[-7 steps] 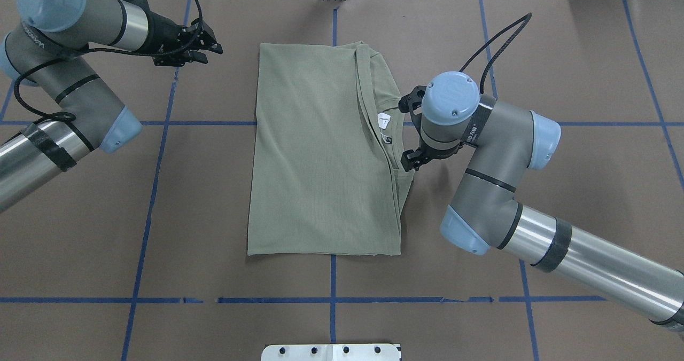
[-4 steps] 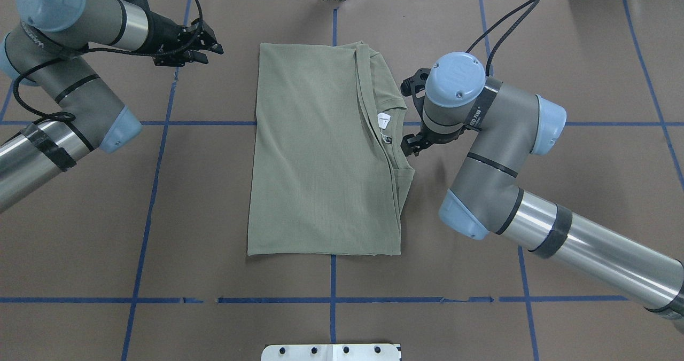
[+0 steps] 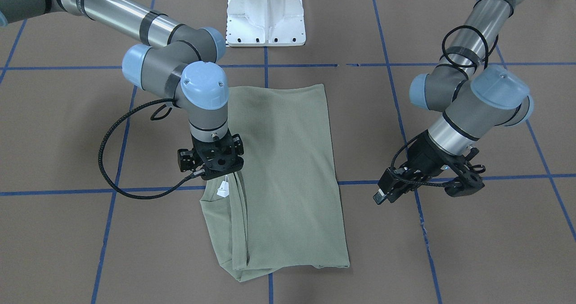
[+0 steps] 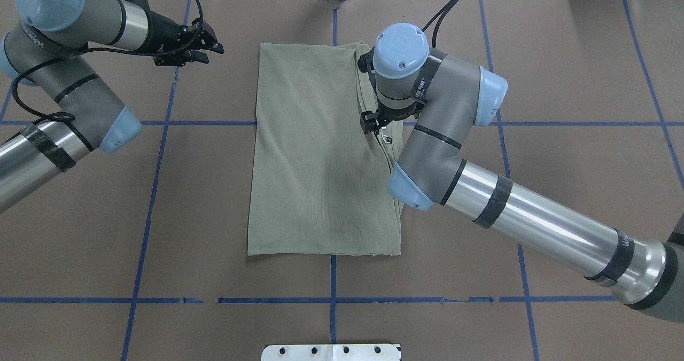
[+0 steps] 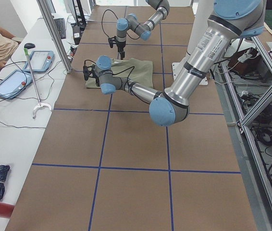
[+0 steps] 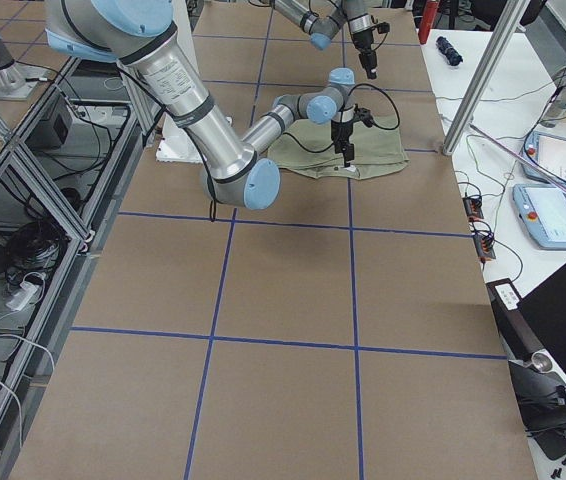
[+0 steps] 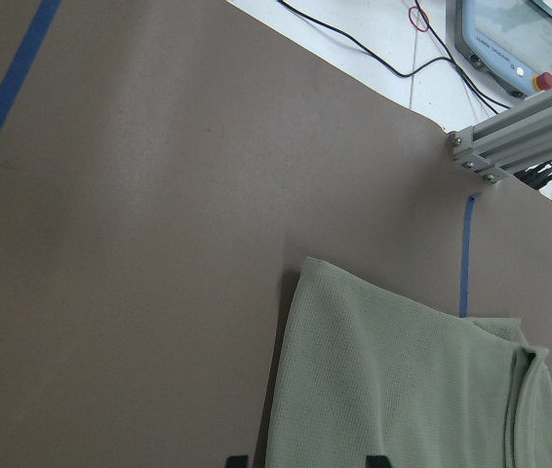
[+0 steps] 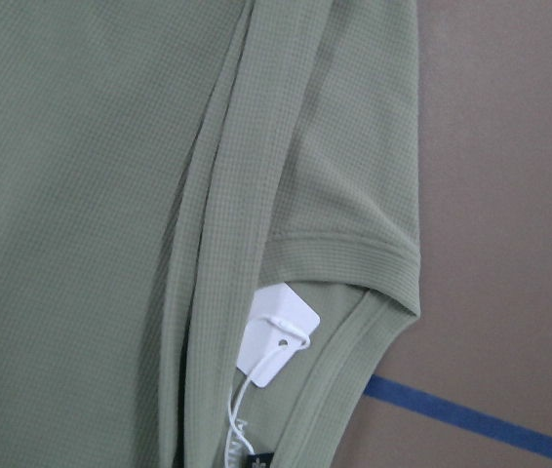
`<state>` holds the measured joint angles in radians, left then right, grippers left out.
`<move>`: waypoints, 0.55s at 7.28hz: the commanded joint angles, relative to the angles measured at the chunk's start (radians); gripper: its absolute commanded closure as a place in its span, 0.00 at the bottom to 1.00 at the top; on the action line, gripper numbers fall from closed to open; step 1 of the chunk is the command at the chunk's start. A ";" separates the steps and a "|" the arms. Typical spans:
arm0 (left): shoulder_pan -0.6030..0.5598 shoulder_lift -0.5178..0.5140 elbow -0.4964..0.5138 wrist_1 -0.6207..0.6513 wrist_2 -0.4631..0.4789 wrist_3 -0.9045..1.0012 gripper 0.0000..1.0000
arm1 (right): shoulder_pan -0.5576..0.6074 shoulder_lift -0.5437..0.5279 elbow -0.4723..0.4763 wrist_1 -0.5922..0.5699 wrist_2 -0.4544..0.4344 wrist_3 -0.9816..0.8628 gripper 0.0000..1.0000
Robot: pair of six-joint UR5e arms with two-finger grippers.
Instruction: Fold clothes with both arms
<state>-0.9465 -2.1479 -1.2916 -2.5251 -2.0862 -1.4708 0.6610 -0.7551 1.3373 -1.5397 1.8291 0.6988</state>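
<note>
Shirt (image 4: 320, 152) lies folded mid-table, long axis near-to-far, and the right gripper (image 3: 218, 173) hangs right over its collar edge by the white tag (image 8: 276, 331), its opening hidden, while the left gripper (image 4: 208, 51) waits spread and empty, off the far-left corner.

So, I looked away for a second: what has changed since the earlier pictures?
The right gripper swung in from beside the shirt to hang over its collar, by the white tag; no grasp is visible. The left gripper and shirt stayed put.
</note>
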 commanded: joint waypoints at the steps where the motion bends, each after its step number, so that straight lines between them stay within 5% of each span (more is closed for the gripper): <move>1: 0.000 0.000 0.000 0.000 0.001 0.000 0.50 | 0.000 0.029 -0.095 0.064 -0.001 0.010 0.00; 4: 0.002 0.006 0.000 0.000 0.001 0.001 0.50 | 0.000 0.074 -0.128 0.064 0.002 0.037 0.00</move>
<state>-0.9462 -2.1457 -1.2917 -2.5249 -2.0848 -1.4704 0.6611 -0.6919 1.2198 -1.4769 1.8302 0.7284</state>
